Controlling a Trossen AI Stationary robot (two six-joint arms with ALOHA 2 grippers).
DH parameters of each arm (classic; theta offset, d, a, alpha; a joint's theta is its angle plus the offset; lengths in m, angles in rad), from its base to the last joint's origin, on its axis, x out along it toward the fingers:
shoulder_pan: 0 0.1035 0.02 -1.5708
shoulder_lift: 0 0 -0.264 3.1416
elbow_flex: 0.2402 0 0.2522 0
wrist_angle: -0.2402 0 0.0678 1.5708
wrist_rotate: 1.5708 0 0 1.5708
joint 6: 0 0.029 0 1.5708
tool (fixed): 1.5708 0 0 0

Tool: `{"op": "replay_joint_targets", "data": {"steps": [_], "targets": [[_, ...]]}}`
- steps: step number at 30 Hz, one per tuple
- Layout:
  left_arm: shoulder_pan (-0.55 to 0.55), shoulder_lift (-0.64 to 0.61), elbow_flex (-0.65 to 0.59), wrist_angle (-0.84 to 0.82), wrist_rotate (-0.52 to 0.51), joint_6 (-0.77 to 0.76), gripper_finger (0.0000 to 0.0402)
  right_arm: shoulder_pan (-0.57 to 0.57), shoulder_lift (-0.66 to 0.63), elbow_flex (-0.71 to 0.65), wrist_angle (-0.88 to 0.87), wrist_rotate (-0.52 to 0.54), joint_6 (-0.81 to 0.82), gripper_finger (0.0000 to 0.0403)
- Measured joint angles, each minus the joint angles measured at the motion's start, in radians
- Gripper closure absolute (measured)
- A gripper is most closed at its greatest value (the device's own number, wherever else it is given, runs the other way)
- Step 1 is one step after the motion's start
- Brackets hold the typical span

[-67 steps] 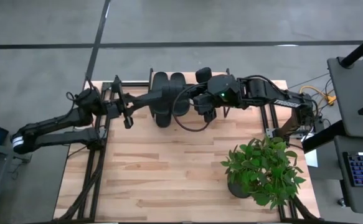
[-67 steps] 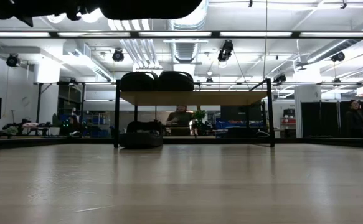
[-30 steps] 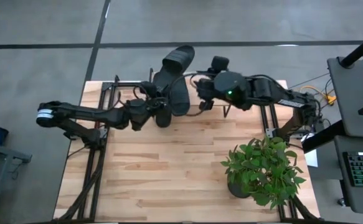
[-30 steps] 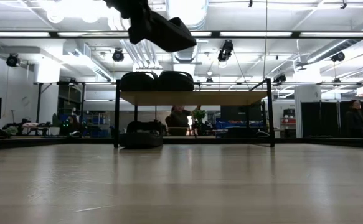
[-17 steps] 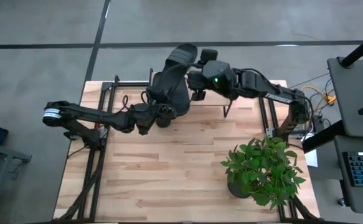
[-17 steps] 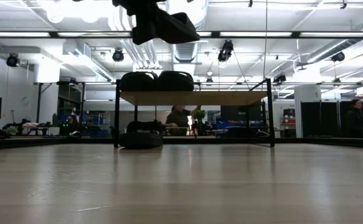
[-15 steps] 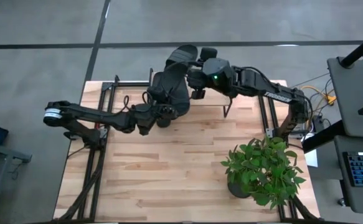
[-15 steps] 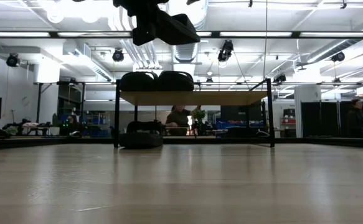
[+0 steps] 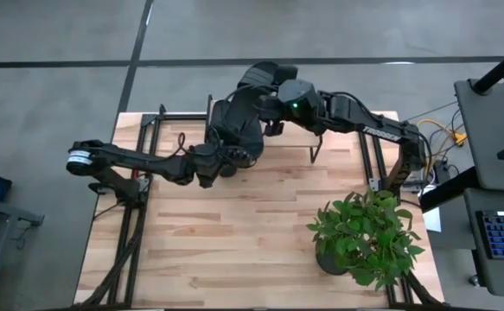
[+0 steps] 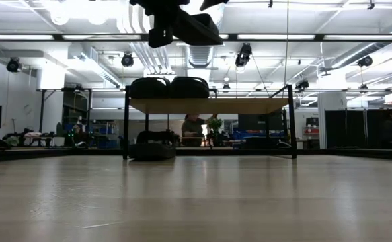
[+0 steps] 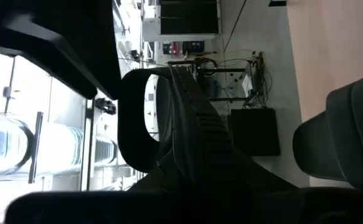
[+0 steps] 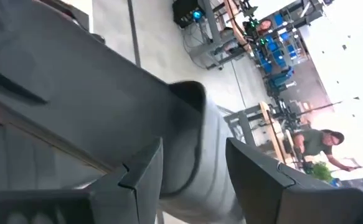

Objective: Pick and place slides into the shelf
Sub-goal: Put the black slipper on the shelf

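Seen from above, the left arm reaches across the pale, plank-grained wooden table (image 9: 234, 242), its left gripper (image 9: 220, 155) with fingers drawn narrow on the heel end of a matte black slide (image 9: 256, 82), which is lifted clear of the table and tilted over the shelf (image 10: 209, 105) at the table's far edge. The left wrist view shows that slide's ribbed sole edge and wide curved strap (image 11: 187, 118) held between the dark fingers. On the shelf's light wood top board, two rounded black slides (image 10: 169, 87) sit side by side at the left end; another slide (image 10: 154, 144) lies on the level below, inside the thin black metal frame. From the right, the right gripper (image 9: 273, 95) meets the raised slide's toe end, and its wrist view shows its angular grey fingers (image 12: 141, 180) set wide on either side of the slide's smooth strap. A bushy green potted plant (image 9: 364, 238) stands on the table's right side, near the front.
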Motion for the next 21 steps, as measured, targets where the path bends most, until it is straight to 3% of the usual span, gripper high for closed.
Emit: {"op": "replay_joint_targets", "data": {"steps": [21], "targets": [[-0.021, -0.005, 0.047, -0.001, 0.024, 0.053, 0.0359, -0.046, 0.002, -0.015, 0.004, 0.036, -0.042, 0.0240]]}}
